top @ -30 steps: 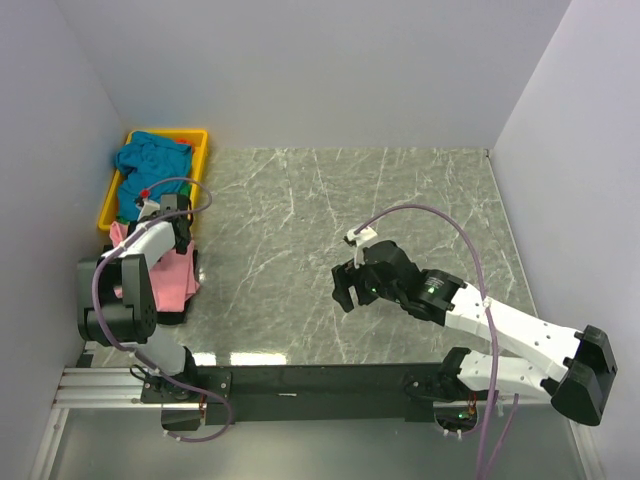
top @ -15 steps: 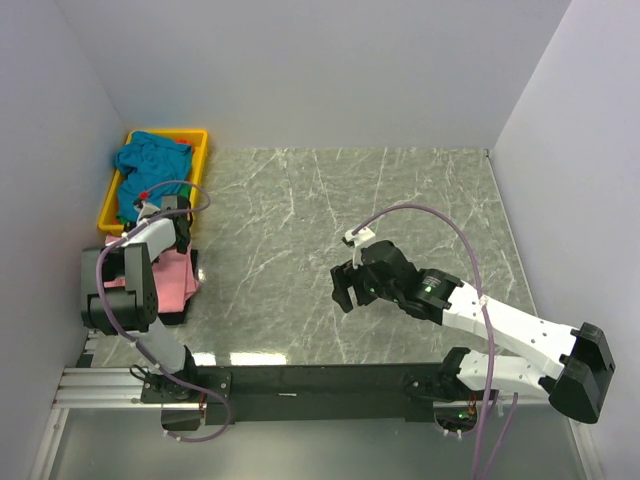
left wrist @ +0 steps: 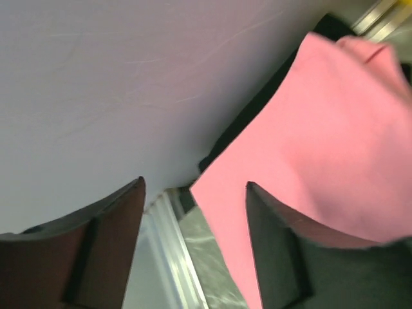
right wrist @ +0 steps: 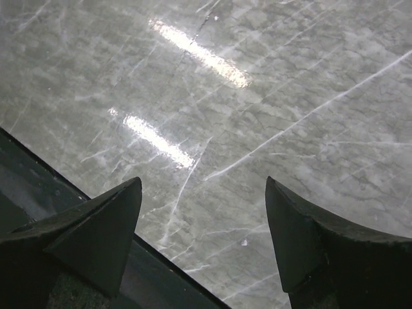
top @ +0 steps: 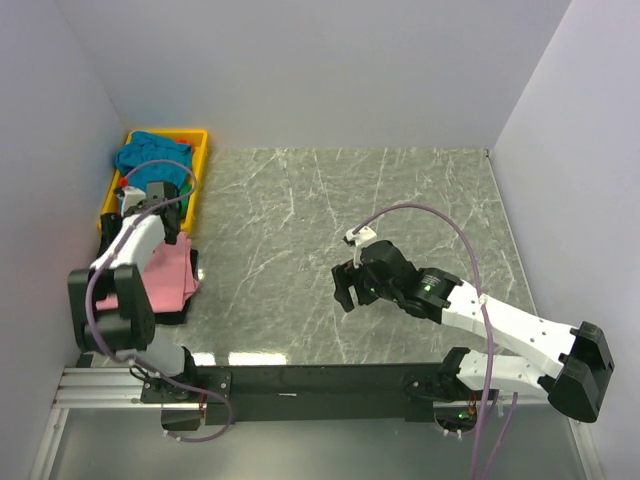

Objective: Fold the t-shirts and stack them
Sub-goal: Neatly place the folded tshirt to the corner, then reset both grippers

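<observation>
Left fingers (left wrist: 109,238) and right fingers (right wrist: 90,232) stand apart, empty; grabbing the teal t-shirt (top: 140,155) nearest the left could drag tangled neighbours along.

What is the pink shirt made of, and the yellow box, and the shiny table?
The pink shirt looks like soft, matte cloth: it lies in limp folds. The yellow box looks like hard plastic, with a smooth, even rim. The table looks like polished marble or a marble-look sheet: grey with white veins and bright glare from the lights. I can't tell which.
</observation>
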`<state>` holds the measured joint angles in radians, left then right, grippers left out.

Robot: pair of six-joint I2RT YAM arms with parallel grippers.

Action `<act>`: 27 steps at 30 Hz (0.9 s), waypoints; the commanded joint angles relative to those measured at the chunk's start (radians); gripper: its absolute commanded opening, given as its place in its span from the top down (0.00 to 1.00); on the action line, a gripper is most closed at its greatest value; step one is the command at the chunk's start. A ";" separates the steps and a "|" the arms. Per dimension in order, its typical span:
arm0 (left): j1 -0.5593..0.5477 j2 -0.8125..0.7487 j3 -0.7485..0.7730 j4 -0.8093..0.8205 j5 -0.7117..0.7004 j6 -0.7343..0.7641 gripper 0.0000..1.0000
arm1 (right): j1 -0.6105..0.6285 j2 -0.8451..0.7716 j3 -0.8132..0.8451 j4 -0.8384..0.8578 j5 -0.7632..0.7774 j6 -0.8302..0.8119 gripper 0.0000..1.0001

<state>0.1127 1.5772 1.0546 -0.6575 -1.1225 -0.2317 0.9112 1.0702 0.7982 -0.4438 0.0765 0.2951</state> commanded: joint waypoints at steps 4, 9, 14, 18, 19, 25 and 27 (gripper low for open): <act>0.001 -0.304 0.056 -0.038 0.309 -0.084 0.21 | -0.064 -0.012 0.094 -0.042 0.086 0.088 0.15; 0.001 -0.534 0.077 -0.033 0.606 -0.084 0.12 | -0.196 -0.044 0.150 -0.099 0.130 0.186 0.15; 0.001 -0.680 0.160 -0.095 0.771 -0.136 0.03 | -0.331 -0.130 0.216 -0.191 0.267 0.219 0.12; -0.011 -0.808 0.248 -0.175 0.851 -0.201 0.01 | -0.365 -0.284 0.245 -0.220 0.397 0.217 0.09; -0.022 -0.818 0.284 -0.194 0.842 -0.215 0.01 | -0.365 -0.317 0.243 -0.217 0.439 0.213 0.08; -0.119 -0.957 0.266 -0.252 0.802 -0.277 0.01 | -0.365 -0.591 0.171 -0.162 0.519 0.156 0.07; -0.180 -1.013 0.265 -0.275 0.739 -0.306 0.01 | -0.365 -0.674 0.139 -0.153 0.523 0.131 0.07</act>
<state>-0.0154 0.6025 1.3178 -0.8730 -0.3359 -0.4740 0.5507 0.4763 0.9848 -0.6270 0.5255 0.4644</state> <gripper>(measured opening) 0.994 0.926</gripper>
